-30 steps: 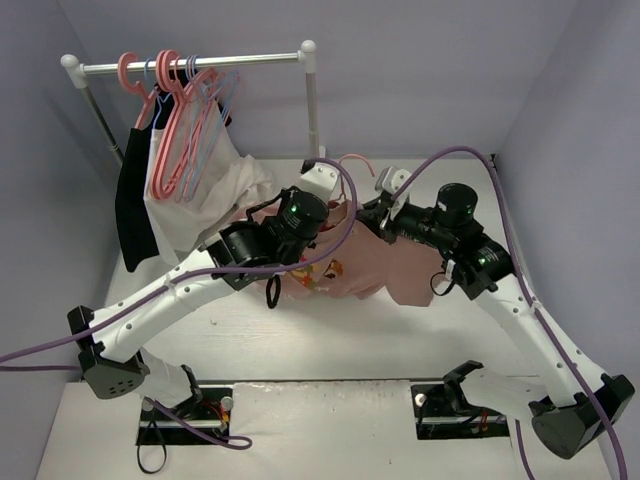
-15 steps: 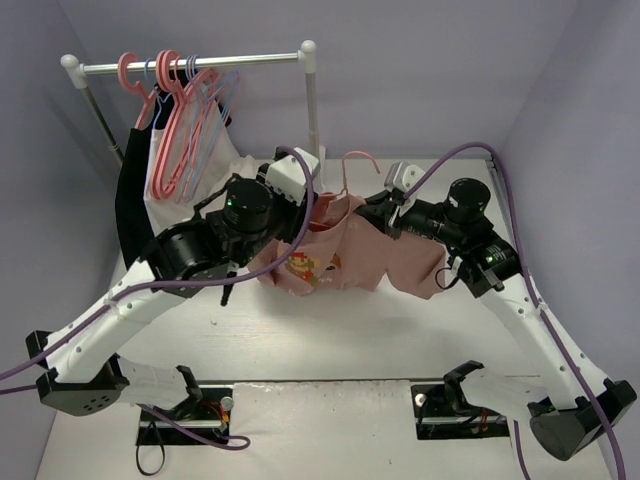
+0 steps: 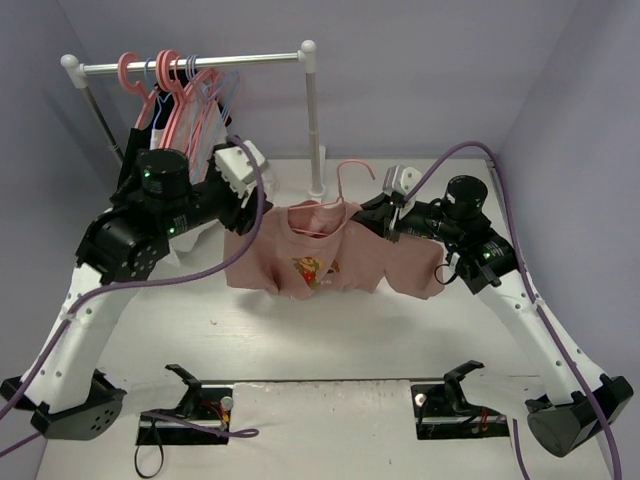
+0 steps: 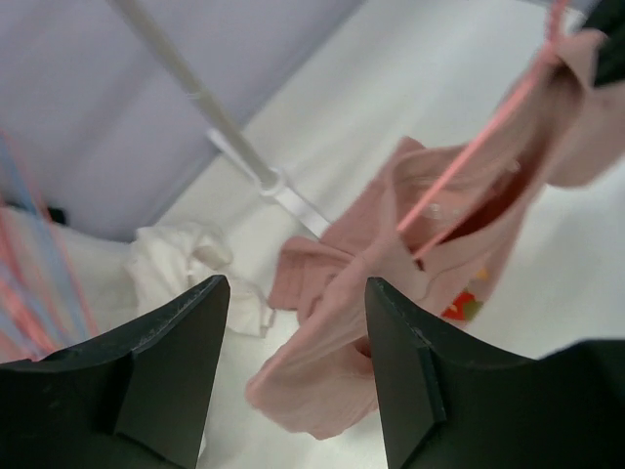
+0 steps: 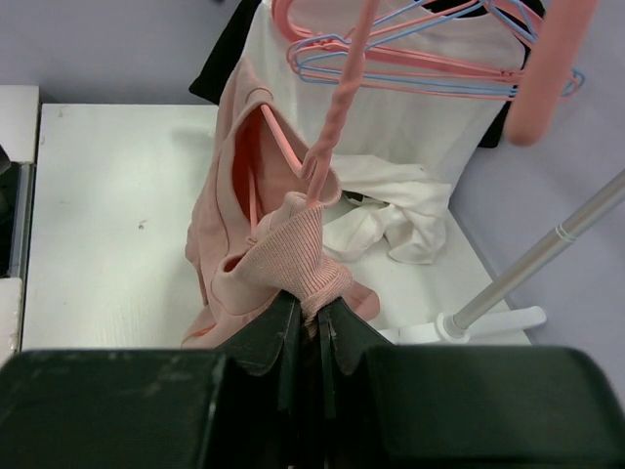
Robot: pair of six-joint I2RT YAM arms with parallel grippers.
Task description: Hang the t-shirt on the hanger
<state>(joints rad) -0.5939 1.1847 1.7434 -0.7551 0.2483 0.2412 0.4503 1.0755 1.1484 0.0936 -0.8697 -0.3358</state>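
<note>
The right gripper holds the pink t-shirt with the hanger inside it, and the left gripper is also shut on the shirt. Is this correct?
Not quite. The left gripper is not shut on the t-shirt: the left wrist view shows its jaws open, nothing between them. The right gripper does hold the shirt, the hanger inside it.

Pale lilac walls close the scene in at the back and on both sides. Below them lies a white table with a faintly grained top. At its far left stands a clothes rail, a metal bar with white end caps on slim posts. The right post is set in a white foot on the table. The light is soft and even, casting only faint shadows.
</note>
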